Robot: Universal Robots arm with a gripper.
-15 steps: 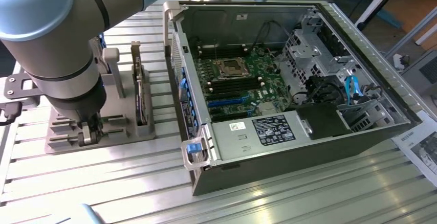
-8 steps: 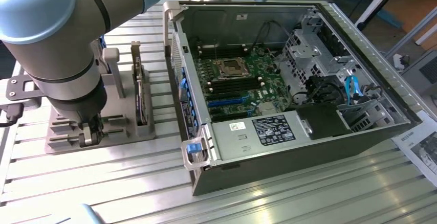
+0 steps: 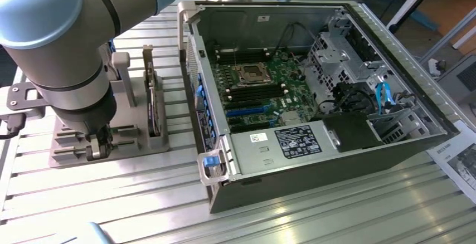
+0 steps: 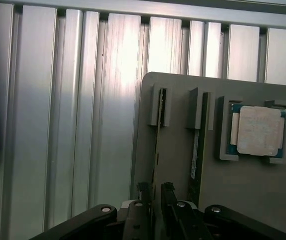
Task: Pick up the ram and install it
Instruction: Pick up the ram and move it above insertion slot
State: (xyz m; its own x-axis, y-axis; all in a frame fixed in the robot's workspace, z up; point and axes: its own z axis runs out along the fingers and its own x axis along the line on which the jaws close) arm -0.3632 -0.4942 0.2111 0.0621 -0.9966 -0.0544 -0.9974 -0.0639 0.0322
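Ext. view: gripper sits low over grey holder, on the side away from the upright card.

Wrist view: ram stands on edge in the grey holder's outermost slot, just beside another ram stick. Its long axis runs straight out from betw. the jaws. Jaws are open, astride its middle w/ a gap each side, gripping nothing.

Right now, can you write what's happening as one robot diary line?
gripper: open | where: astride ram | ram: on edge in gray holder, not lifted
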